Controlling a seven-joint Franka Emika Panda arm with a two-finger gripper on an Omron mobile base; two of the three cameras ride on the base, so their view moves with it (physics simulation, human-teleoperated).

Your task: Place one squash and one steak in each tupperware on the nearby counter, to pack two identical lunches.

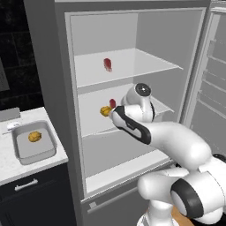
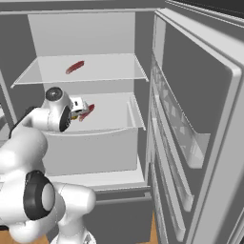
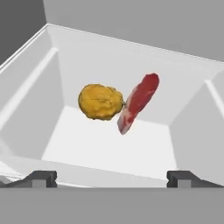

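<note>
Tupperware [image 1: 21, 155] on tabletop [image 1: 9, 170] left of fridge [image 1: 62, 88] holds one squash [image 1: 35, 137]. Fridge middle shelf [image 1: 95, 126]: second squash [image 3: 101, 102] beside a steak [image 3: 138, 103], apparently touching. Upper shelf [image 1: 145, 66]: another steak [image 1: 107, 64]. Arm reaches into middle shelf; pincer [image 3: 111, 178] released, fingers wide, short of the squash.

No readable text here, folks: not a letter, label, brand mark, number or sign to be made out in any of the 3 views.
</note>
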